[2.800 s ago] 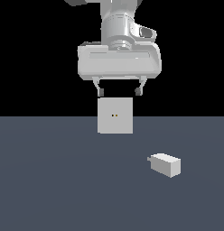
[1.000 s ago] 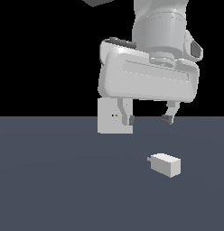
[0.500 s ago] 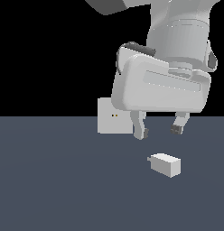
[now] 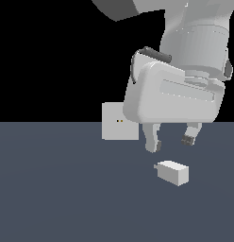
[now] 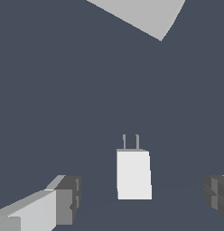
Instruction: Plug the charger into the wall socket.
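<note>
Above the charger (image 4: pixel 172 172), the hand (image 4: pixel 170 141) now hangs lower and farther toward the exterior view's right than before, fingers spread wide and empty. Charger lies on the bench (image 4: pixel 53 198), unmoved; wall socket (image 4: pixel 116 121) behind. No writing shows.

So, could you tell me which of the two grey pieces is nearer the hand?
The small charger block, lying just below the open hand; the square socket plate stands farther off.

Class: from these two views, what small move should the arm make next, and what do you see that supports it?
Probably lower the tool straight down. Its fingers are open and empty, the charger lies on the floor just beneath and between them, untouched, and the wall socket stands apart, off to the exterior view's left.
</note>
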`<state>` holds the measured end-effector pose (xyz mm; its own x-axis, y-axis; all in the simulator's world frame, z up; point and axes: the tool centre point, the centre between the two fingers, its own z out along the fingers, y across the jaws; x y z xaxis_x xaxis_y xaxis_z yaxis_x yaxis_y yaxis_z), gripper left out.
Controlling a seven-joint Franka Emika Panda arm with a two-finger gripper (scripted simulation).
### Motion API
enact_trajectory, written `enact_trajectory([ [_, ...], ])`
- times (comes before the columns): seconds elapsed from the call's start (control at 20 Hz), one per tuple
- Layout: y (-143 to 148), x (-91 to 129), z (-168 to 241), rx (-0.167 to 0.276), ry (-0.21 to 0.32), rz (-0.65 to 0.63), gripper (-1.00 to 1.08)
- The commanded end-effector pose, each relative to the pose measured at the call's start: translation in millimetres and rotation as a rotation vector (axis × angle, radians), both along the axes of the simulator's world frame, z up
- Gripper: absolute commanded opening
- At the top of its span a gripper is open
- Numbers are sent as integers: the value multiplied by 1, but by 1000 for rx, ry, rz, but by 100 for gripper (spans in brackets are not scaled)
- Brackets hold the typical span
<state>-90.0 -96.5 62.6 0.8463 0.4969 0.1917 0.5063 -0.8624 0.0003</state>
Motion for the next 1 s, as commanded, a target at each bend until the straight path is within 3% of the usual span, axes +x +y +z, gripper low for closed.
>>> enact_trajectory([
  [0.0, 0, 0, 0, 0, 0, 0, 100],
  [0.95, 0, 0, -51, 0, 0, 4, 100],
])
